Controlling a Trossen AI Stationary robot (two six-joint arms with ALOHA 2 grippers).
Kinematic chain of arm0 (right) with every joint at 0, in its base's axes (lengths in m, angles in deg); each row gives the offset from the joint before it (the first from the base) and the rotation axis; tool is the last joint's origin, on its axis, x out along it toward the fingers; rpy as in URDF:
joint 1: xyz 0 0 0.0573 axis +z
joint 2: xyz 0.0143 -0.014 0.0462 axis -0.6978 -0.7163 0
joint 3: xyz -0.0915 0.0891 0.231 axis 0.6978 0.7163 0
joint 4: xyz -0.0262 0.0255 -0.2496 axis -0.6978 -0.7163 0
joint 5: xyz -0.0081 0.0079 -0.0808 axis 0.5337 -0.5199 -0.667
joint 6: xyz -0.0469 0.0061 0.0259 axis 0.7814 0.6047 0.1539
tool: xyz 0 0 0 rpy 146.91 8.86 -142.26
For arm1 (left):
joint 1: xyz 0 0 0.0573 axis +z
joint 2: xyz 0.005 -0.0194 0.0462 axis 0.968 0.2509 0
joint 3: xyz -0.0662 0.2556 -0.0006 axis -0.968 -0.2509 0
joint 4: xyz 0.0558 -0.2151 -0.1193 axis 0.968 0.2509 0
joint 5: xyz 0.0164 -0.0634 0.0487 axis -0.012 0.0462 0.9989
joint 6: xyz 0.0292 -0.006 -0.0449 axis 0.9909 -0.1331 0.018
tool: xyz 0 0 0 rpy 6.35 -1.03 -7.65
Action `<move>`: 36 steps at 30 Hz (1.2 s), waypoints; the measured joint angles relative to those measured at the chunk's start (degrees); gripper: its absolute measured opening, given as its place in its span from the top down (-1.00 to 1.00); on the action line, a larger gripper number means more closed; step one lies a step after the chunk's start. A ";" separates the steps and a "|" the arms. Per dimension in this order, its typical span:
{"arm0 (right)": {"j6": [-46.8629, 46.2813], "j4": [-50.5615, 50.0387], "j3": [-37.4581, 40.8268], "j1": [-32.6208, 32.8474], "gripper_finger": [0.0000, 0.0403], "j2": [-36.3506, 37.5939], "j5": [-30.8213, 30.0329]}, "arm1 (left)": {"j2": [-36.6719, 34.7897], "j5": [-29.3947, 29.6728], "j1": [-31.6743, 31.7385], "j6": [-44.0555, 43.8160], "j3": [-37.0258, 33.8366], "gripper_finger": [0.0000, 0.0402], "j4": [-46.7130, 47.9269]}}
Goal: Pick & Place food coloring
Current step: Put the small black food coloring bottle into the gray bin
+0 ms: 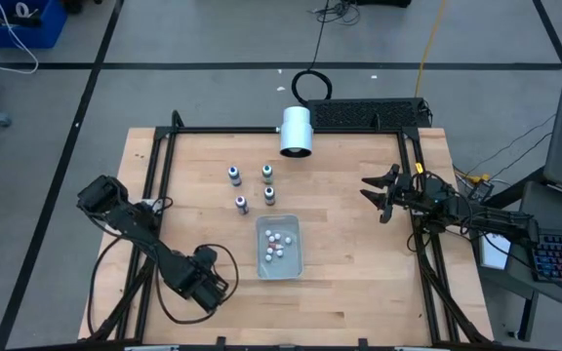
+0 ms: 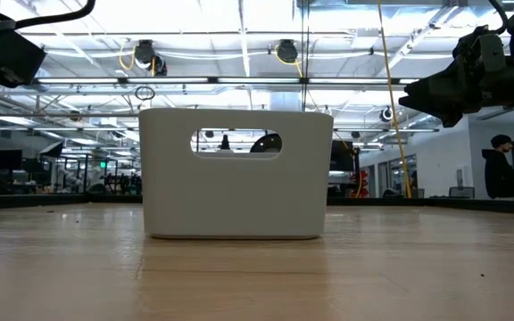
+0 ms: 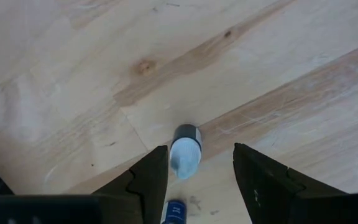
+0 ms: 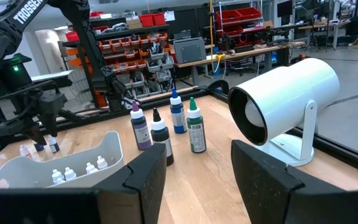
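Four food coloring bottles (image 1: 252, 185) stand upright on their bases at mid-table; the right wrist view shows them as purple (image 4: 140, 130), black (image 4: 160, 140), blue (image 4: 178, 112) and green (image 4: 196, 127). My left gripper (image 1: 208, 278) points down at the near left, open, far from them. A small pale-tipped bottle (image 3: 185, 152) shows between its fingertips (image 3: 197, 149), and a blue-labelled one (image 3: 176, 211) lies nearer. My right gripper (image 1: 377, 193) hangs level and open at the right side, with nothing between its fingers (image 4: 199, 149). My left gripper comes from above, pointing down, with the small bottle's pale tip (image 3: 184, 165) close beside one finger (image 3: 157, 171). Whether that finger touches the bottle, I cannot tell. The other finger stands well apart from it.
A white bin (image 1: 261, 244) with several little white bottles sits just nearer than the four bottles and fills the low view (image 2: 235, 178). A white cylinder (image 1: 296, 130) on a stand is at the far edge. More small bottles (image 4: 39, 146) stand under the left gripper (image 4: 44, 134).
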 joint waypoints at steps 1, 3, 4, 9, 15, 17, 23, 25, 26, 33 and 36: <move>0.00 0.00 0.00 0.00 0.16 0.00 0.02 | -0.02 -0.01 0.00 -0.03 0.00 0.09 0.00; 0.00 0.00 0.02 -0.01 0.16 0.00 0.02 | -0.02 -0.05 0.00 -0.40 0.00 0.08 -0.01; 0.00 0.00 0.00 0.00 0.16 0.00 0.00 | -0.02 -0.05 0.00 -0.51 0.00 0.08 0.00; 0.00 0.00 0.00 -0.02 0.16 0.00 0.01 | -0.02 0.00 0.00 -0.64 -0.01 0.11 0.09; 0.00 0.00 0.01 0.00 0.16 0.00 0.02 | -0.02 -0.32 0.00 -1.70 -1.26 0.10 0.17; 0.00 0.00 0.00 0.00 0.16 0.00 0.00 | -0.02 -2.02 0.00 -2.71 -2.67 0.08 -0.41; 0.00 0.00 0.00 -0.01 0.16 0.00 0.01 | -0.02 -3.02 0.02 -1.89 -5.68 0.04 -5.41; 0.00 0.00 0.00 -0.01 0.16 0.00 0.00 | -0.02 -2.89 0.02 -1.55 -5.70 0.03 -5.41; 0.00 0.00 0.02 0.00 0.16 0.00 0.00 | -0.02 -2.73 0.02 -1.33 -5.70 0.03 -5.45; 0.00 0.00 0.01 0.00 0.16 0.00 0.01 | -0.02 -3.08 0.05 -0.17 -5.66 0.08 -5.44; 0.00 -0.01 0.00 -0.02 0.16 0.00 0.02 | -0.02 -4.21 0.20 -0.02 -5.66 0.11 -5.42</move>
